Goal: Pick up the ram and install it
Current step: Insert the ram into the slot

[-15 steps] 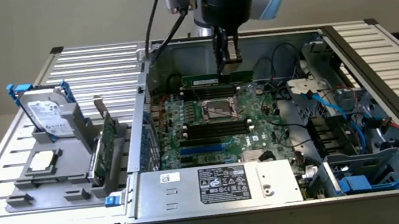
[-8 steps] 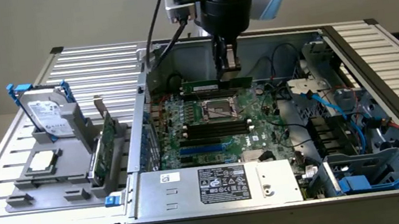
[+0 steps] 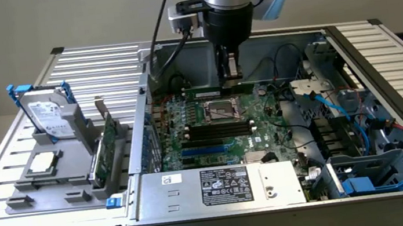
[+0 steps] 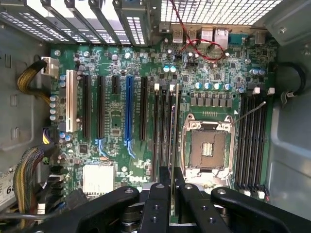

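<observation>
My gripper [image 3: 230, 76] hangs inside the open computer case, low over the motherboard [image 3: 265, 117] just behind the CPU socket [image 3: 222, 109]. In the wrist view its black fingers [image 4: 158, 196] are shut on the ram [image 4: 174, 131], a thin green stick seen edge-on. The ram runs along the black memory slots [image 4: 163, 126] beside the CPU socket [image 4: 209, 145], roughly over the slot nearest the socket. Whether it touches that slot I cannot tell. A second bank of memory slots [image 4: 252, 141] lies on the socket's other side.
A grey fixture [image 3: 55, 185] on the exterior view's left holds a hard drive [image 3: 50, 118], a larger green expansion card [image 3: 111, 139] and a CPU chip [image 3: 42, 163]. The power supply [image 3: 220, 189] fills the case's front. Cables and drive bays [image 3: 359, 127] crowd the right.
</observation>
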Action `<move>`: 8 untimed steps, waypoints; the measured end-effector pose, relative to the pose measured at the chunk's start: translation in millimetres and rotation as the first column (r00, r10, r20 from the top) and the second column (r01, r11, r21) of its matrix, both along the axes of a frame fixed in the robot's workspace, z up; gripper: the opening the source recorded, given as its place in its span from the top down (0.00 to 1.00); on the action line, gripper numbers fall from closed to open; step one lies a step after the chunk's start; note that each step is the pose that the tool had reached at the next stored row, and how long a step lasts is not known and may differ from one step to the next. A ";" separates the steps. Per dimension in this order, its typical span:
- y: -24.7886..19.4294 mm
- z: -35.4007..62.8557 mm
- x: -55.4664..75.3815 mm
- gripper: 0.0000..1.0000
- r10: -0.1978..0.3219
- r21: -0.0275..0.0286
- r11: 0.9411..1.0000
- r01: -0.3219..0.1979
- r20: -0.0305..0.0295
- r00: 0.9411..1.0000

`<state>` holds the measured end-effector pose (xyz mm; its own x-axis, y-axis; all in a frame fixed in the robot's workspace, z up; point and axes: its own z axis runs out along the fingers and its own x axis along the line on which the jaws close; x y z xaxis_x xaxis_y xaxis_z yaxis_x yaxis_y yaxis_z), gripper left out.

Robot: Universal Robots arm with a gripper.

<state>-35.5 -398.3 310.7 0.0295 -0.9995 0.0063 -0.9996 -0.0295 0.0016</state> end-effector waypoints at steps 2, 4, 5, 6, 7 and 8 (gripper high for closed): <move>0.0 -3.7 0.0 0.86 0.000 0.000 1.000 0.000 0.000 1.000; 0.0 -7.3 0.0 0.86 0.000 0.000 1.000 0.000 0.000 1.000; -0.1 -9.1 0.0 0.86 0.000 0.000 1.000 0.000 0.000 1.000; -0.1 -10.9 0.0 0.86 0.000 0.000 1.000 0.000 0.000 1.000; -0.1 -12.7 0.0 0.86 0.000 0.000 1.000 0.000 0.000 1.000; -0.2 -14.6 -0.1 0.86 0.000 0.000 1.000 0.000 0.000 1.000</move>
<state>-35.6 -398.5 296.1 0.0294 -0.9995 0.0064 -0.9996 -0.0294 0.0017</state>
